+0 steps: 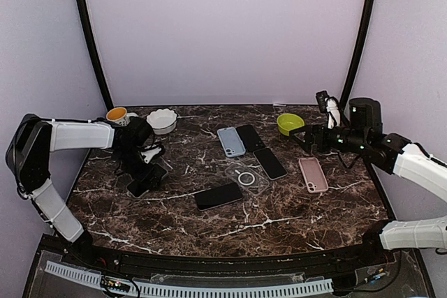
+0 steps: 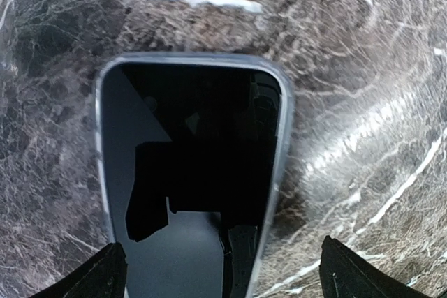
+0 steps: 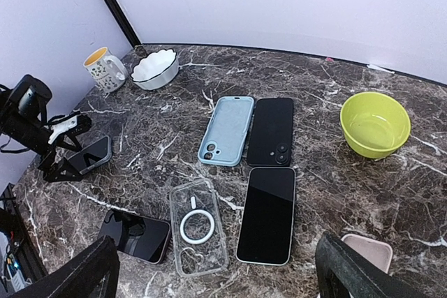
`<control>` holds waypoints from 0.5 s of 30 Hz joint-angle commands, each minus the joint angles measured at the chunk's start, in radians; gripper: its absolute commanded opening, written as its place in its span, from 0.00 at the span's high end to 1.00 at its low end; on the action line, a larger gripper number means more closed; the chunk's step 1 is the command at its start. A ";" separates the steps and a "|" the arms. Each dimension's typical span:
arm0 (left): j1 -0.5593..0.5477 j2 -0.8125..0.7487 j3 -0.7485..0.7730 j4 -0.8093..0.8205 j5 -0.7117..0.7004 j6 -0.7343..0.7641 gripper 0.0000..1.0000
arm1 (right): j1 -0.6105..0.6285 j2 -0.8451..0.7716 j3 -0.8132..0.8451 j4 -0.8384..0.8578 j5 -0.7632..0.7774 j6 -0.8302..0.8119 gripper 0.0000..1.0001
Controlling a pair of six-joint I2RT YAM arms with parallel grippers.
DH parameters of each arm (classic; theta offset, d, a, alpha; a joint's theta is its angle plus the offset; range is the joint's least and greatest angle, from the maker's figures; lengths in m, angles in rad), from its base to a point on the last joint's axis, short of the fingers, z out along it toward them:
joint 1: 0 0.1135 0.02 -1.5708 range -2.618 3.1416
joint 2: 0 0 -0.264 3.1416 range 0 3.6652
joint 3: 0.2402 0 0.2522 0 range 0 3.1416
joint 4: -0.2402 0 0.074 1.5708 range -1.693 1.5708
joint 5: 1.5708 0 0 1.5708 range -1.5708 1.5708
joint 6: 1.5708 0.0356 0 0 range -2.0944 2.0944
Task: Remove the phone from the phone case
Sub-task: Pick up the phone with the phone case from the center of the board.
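- Phone (image 2: 188,172) sits in gray case (image 2: 282,130), screen up, flat on table (image 1: 279,221), left side, right under L gripper (image 2: 223,266).
- L gripper: fingers spread wide, one each side of phone's near end.
- R gripper (image 3: 220,263): also spread wide, holding nothing, on the right side.
- Mid-table: clear case (image 3: 198,228), blue case (image 3: 227,130).
- Far: green bowl (image 3: 375,123), mug (image 3: 103,69).

Black phone (image 2: 199,137), grey case (image 2: 280,146), brown white-veined marble table (image 2: 363,54)
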 commanded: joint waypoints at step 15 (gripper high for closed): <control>0.065 0.091 0.059 -0.038 0.075 0.171 0.01 | 0.009 -0.019 0.016 -0.018 -0.017 -0.069 0.01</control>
